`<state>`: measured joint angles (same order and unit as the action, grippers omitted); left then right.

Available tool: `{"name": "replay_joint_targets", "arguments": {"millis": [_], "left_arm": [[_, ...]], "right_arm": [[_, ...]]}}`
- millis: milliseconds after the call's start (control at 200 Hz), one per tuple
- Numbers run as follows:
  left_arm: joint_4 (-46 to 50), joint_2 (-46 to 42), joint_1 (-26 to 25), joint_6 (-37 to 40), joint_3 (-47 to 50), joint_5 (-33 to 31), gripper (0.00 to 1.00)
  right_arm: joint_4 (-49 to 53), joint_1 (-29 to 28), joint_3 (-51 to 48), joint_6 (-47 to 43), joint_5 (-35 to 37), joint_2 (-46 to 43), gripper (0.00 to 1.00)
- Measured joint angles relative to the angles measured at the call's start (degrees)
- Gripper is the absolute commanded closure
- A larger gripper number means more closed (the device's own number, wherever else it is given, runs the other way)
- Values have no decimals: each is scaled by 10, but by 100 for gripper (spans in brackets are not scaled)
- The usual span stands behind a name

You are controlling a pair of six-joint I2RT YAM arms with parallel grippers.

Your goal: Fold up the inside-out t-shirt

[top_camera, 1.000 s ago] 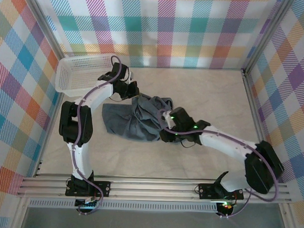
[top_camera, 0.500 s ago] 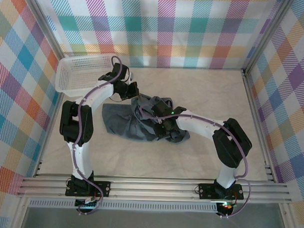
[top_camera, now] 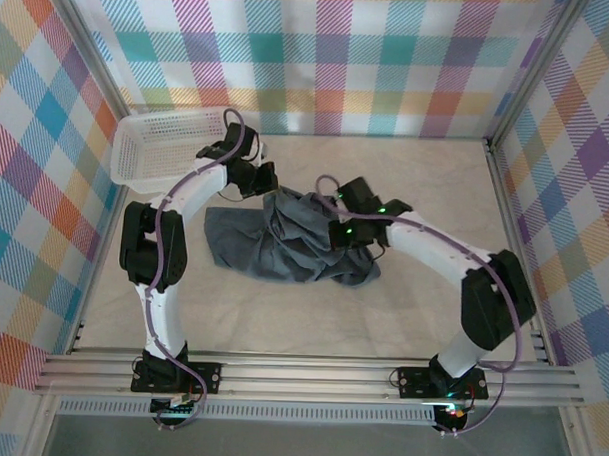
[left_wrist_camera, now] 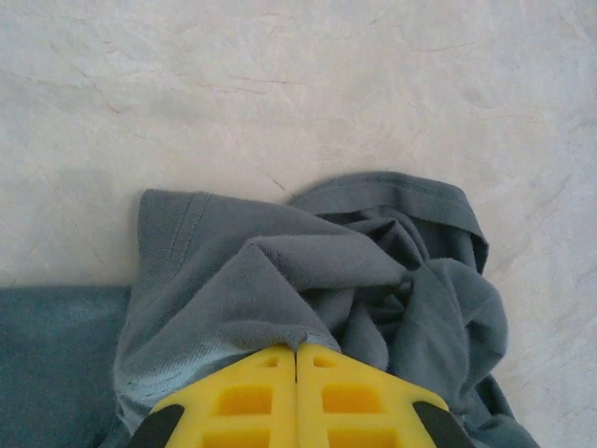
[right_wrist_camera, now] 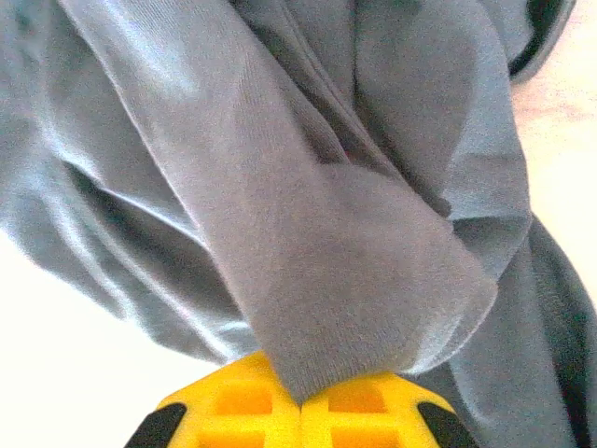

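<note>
The inside-out t-shirt [top_camera: 274,242] is a slate blue-grey crumpled heap in the middle of the table, one flat part spread to the left. My left gripper [top_camera: 269,187] is at its far left edge, yellow jaws shut on a fold of the t-shirt [left_wrist_camera: 233,289]. My right gripper [top_camera: 344,232] is at the heap's right side, jaws shut on a lifted fold of the t-shirt [right_wrist_camera: 354,280]. The cloth hangs bunched between both grippers. The neck tag is hidden.
A white lattice basket [top_camera: 157,148] stands at the far left corner, just behind the left arm [top_camera: 201,179]. Plaid walls enclose the pale table [top_camera: 436,193] on three sides. Metal rails [top_camera: 299,373] run along the near edge.
My right gripper has moved a little farther back over the heap's right side and shut on a fold of cloth. The right arm's elbow swung outward. The left gripper stayed put.
</note>
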<state>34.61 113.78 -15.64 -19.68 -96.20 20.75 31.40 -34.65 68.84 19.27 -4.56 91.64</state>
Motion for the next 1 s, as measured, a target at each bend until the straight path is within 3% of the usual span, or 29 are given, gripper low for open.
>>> {"name": "replay_joint_targets", "arguments": {"millis": [170, 400, 745, 1000], "left_arm": [[7, 10, 0, 12, -31, 3, 82], [-21, -7, 0, 8, 3, 17, 55], [-120, -183, -11, 18, 173, 56, 49], [-206, -327, -33, 47, 320, 41, 42]], "right_arm": [[-41, 87, -7, 47, -163, -30, 100], [-61, 140, -10, 74, -264, -6, 100], [-80, 175, -10, 112, -360, 8, 100], [-105, 200, -10, 167, -397, -39, 100]]}}
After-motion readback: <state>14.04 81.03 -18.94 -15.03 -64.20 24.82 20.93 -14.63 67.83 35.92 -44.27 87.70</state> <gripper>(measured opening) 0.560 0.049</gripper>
